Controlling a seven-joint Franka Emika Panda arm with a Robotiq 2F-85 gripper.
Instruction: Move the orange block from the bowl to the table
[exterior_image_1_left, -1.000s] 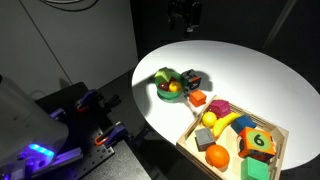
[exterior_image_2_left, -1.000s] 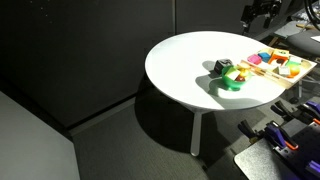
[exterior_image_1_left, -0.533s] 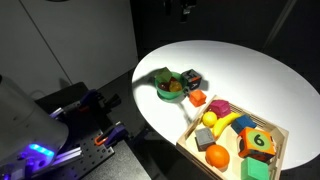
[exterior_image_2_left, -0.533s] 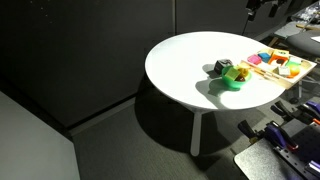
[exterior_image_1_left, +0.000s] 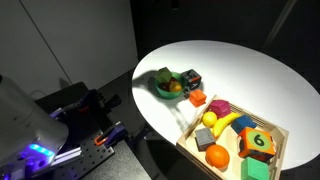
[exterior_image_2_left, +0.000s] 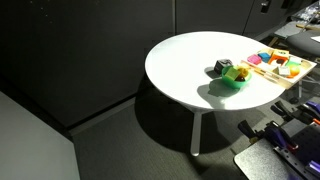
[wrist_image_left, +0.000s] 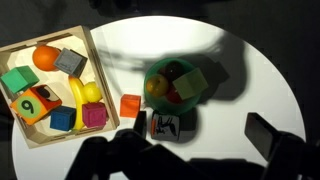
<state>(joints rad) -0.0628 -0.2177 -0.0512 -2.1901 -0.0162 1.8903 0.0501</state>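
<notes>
Up and away goes the gripper (wrist_image_left: 205, 150): a second ago it hung over the far edge of the table (exterior_image_1_left: 240, 70) in both exterior views, and now only a trace of it remains at the top edge of each. Nothing on the table has shifted. From the wrist view the claw is only dark, blurred shapes along the bottom of the picture, but they stand far apart, so it is spread open; nothing is seen in it.

On the round white table, the wooden tray (wrist_image_left: 88, 60) lies at one edge and holds an orange fruit (wrist_image_left: 45, 57), a banana (wrist_image_left: 78, 92), a green-and-orange numbered cube (wrist_image_left: 28, 103) and several smaller coloured blocks. The dark-green bowl (wrist_image_left: 150, 70) stands near the tray, apart from it, with a green block (wrist_image_left: 190, 85) and a few other small pieces inside. A dark patterned cube (wrist_image_left: 165, 125) sits just beside the bowl.

The orange block (wrist_image_left: 130, 106) rests on the bare tabletop, outside the bowl, between bowl and tray and just beside the patterned cube. It lies flat on one face.
</notes>
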